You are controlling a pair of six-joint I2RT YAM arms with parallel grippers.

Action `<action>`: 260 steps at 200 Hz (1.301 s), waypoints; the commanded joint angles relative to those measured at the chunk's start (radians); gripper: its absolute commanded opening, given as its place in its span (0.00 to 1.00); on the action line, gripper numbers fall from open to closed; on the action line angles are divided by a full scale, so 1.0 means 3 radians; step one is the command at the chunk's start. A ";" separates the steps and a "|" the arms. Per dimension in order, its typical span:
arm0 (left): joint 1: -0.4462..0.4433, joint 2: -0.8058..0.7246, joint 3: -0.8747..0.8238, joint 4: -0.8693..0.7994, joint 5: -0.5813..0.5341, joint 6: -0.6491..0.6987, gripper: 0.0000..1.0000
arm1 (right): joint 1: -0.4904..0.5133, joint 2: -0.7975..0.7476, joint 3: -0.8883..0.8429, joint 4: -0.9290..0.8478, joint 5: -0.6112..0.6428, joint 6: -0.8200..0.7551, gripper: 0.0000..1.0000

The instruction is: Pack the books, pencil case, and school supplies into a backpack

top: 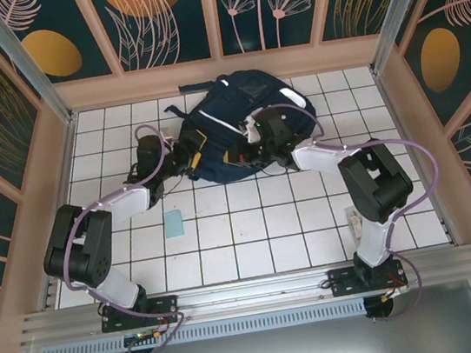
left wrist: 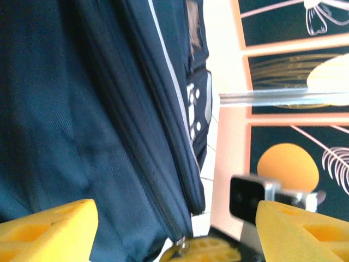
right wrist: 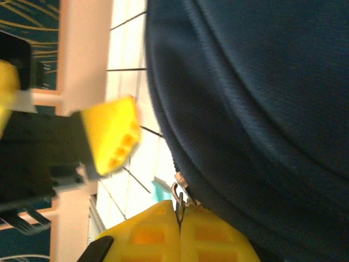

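The navy-blue backpack (top: 239, 110) lies at the back of the tiled table, and its fabric (left wrist: 82, 109) shows close up in both wrist views (right wrist: 262, 82). At its near edge my right gripper (top: 254, 143) (right wrist: 180, 212) is shut on the backpack's metal zipper pull (right wrist: 179, 201). My left gripper (top: 187, 159) (left wrist: 177, 207) stands open at the backpack's left side with nothing between its yellow fingers (left wrist: 49, 224). Of the school supplies, a small light-blue flat piece (top: 174, 224) (right wrist: 160, 191) lies on the tiles. The books and the pencil case are out of view.
A whitish oblong piece (top: 355, 223) lies beside the right arm's lower link. Pink-framed walls (top: 50, 167) close in the table on the left, the back and the right. The left gripper's finger (right wrist: 112, 134) hangs close to the right gripper.
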 commanded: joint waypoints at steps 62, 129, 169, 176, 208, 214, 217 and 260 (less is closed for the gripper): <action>-0.0057 0.0773 0.0237 0.0466 0.0024 -0.0252 0.22 | 0.0386 -0.0279 0.0008 -0.0286 -0.0370 -0.0562 0.00; -0.0054 0.0526 0.0156 0.0338 -0.0033 -0.0090 0.00 | -0.0009 -0.0225 -0.0009 -0.2320 0.1435 -0.1636 0.00; -0.0054 0.0307 0.0040 0.0208 -0.0095 -0.0019 0.00 | -0.0587 -0.0176 0.0204 -0.2334 0.2012 -0.1649 0.00; -0.0054 0.0308 0.0022 0.0197 -0.0099 -0.0017 0.00 | -0.0663 -0.0150 0.0295 -0.2322 0.2177 -0.1588 0.00; -0.0054 0.0076 -0.0071 0.0191 -0.0137 -0.0044 0.00 | -0.0901 -0.0063 0.0632 -0.2203 0.2745 -0.1261 0.00; -0.0058 0.0050 -0.0082 0.0196 -0.0142 -0.0050 0.00 | -0.0908 -0.0080 0.0635 -0.2117 0.2698 -0.1233 0.00; -0.0056 0.0039 -0.0087 0.0196 -0.0146 -0.0055 0.00 | -0.0907 -0.0093 0.0629 -0.2065 0.2663 -0.1223 0.00; -0.0054 -0.0098 -0.0141 0.0178 -0.0166 -0.0074 0.35 | -0.0905 -0.0359 0.0374 -0.1590 0.1509 -0.1190 0.35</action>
